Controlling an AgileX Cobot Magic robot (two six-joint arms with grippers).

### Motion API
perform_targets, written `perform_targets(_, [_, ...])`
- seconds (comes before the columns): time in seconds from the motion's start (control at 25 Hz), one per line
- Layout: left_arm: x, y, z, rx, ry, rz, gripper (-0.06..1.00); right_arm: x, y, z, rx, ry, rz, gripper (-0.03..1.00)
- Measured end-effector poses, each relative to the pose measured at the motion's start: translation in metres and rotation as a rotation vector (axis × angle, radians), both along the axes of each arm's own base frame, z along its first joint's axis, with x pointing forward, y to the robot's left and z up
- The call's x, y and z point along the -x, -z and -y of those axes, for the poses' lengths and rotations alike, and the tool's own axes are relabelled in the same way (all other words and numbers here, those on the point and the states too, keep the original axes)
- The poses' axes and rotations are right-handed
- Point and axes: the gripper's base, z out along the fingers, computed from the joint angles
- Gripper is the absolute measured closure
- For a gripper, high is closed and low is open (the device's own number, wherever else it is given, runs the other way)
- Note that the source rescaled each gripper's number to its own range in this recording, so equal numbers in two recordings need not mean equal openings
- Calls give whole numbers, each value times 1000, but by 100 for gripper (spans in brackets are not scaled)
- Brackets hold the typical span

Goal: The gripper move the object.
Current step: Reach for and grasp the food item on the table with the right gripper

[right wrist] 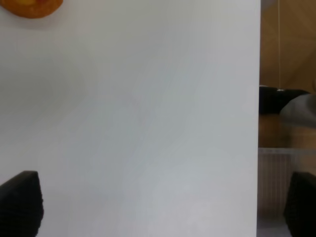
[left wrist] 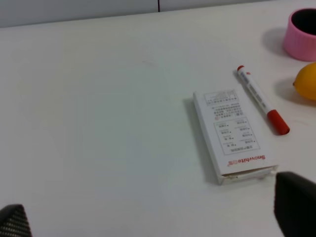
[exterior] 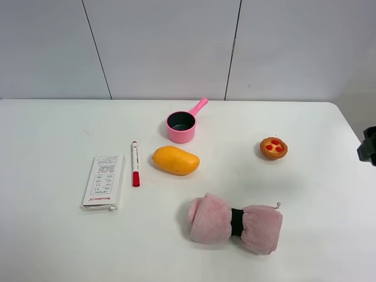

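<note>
**Desk:** What does the high camera show?

**Stringer:** A white table (exterior: 47, 135) in front of pale wall panels (exterior: 164, 47). The tart (exterior: 274, 148) sits alone on the right side, well apart from the mango (exterior: 175, 160) at centre. A pink saucepan (exterior: 181, 126) stands just behind the mango. A red-capped marker (exterior: 135, 163) and a white box (exterior: 104, 182) lie to the mango's left, and a rolled pink towel (exterior: 235, 222) lies nearer the front. A black piece of the right arm (exterior: 368, 145) shows at the right edge.

**Desk:** And the left wrist view?

**Stringer:** The left tool (left wrist: 153, 212) hangs released, its fingers wide apart over bare table near the end of the box, gripping nothing.

**Desk:** The right wrist?

**Stringer:** The right tool (right wrist: 160, 207) is likewise spread and unladen, by the table's edge. The tart is only partly in frame, well away from its fingers.
</note>
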Motion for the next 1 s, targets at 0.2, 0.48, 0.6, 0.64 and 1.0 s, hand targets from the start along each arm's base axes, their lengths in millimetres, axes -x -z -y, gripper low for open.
perform_targets(0.2, [0,0,0,0,0,0,-6,-25,17,-4,-5,-12,-39,-3])
perform_targets(0.48, [0,0,0,0,0,0,-6,-67,47,-13,-30,-54,-29,-3])
perform_targets(0.6, [0,0,0,0,0,0,-6,-84,62,-17,-56,-68,-18,-3])
perform_targets(0.64, [0,0,0,0,0,0,-6,-89,68,-19,-69,-71,-19,-3])
perform_targets(1.0, [0,0,0,0,0,0,-6,-123,119,-28,-127,-91,-52,-3])
